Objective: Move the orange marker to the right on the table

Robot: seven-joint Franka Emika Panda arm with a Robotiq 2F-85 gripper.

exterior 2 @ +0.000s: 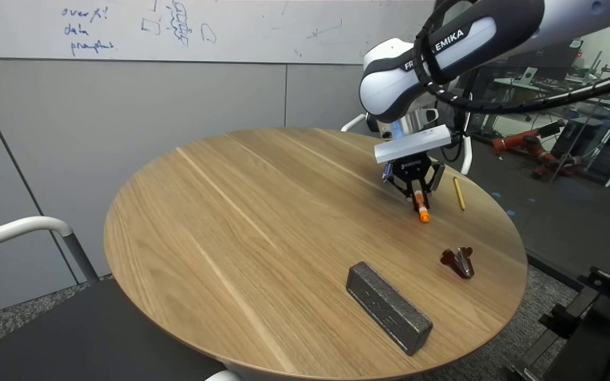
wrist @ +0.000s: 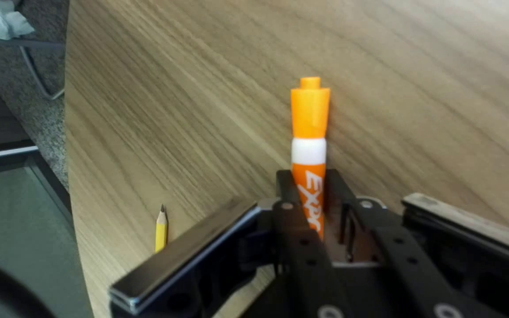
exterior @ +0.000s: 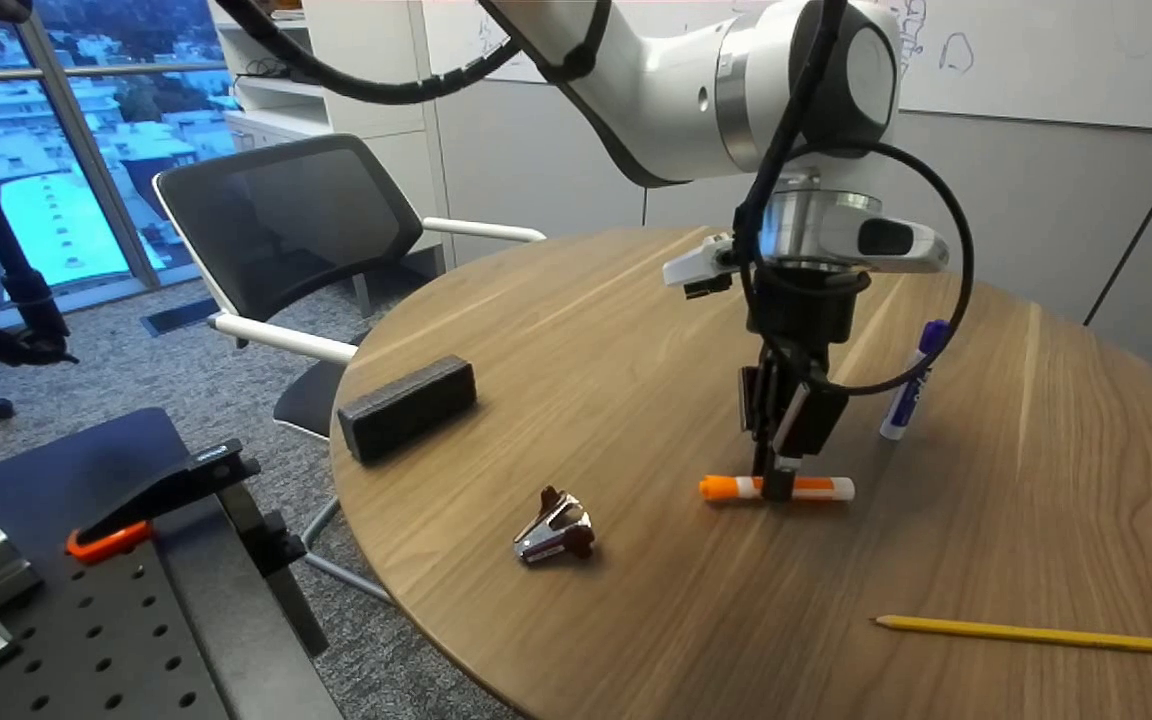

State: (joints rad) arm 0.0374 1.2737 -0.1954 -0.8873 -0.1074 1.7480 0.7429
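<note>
Over there the gripper (wrist: 309, 177) is pinching the orange marker (wrist: 309, 151) near its middle, down at the table (exterior: 626, 400), presumably for balance during the rightward move.

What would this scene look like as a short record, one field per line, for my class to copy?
surface: round wood-grain table
task item: orange marker, lying level
grip: fingers on both sides of it, apparently closed on it
lifted: no
also on table: blue-and-white marker, yellow pencil, staple remover, dark block
</note>
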